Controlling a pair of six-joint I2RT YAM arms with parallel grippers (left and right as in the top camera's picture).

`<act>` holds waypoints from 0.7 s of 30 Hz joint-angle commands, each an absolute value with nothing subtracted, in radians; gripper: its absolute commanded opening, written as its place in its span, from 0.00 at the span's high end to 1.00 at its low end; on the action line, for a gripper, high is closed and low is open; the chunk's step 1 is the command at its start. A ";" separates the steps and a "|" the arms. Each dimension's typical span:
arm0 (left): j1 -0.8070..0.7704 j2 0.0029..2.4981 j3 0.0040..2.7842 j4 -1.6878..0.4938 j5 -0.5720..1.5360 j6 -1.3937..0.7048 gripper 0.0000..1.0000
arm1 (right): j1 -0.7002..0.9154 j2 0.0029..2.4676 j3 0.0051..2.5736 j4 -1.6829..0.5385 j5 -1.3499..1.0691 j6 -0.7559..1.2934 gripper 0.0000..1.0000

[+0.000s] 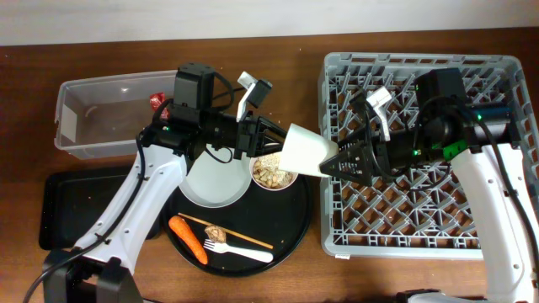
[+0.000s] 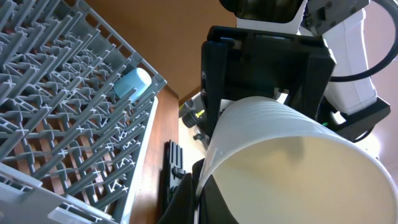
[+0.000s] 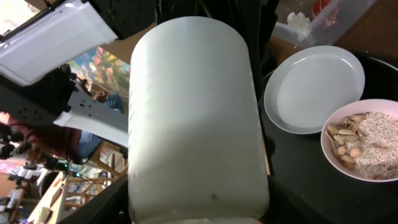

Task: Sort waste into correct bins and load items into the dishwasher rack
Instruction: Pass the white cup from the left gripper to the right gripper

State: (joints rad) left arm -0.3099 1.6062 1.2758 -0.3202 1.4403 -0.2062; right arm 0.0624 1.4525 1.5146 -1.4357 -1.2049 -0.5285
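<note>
Jaws of the left gripper [image 1: 274, 139] hold the pale cup [image 1: 305, 150] at the left edge of the dishwasher rack [image 1: 421, 244]. Those of the right gripper [image 1: 337, 158] straddle its base, and we cannot tell whether they clamp. Left of the rack, we judge the plate [image 1: 210, 181], bowl [image 3: 324, 144], carrot [image 1: 188, 239] and fork [image 1: 240, 251] not yet sorted.

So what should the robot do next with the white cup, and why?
Probably the right gripper should close firmly on the pale cup. It hangs between both grippers, with the left gripper at its rim, beside the dishwasher rack. The left gripper's grip holds it now.
</note>
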 commanded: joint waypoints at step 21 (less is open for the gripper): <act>-0.244 1.595 1.287 -0.648 1.174 0.004 0.64 | -0.070 1.461 1.539 -1.452 -0.984 -0.489 0.54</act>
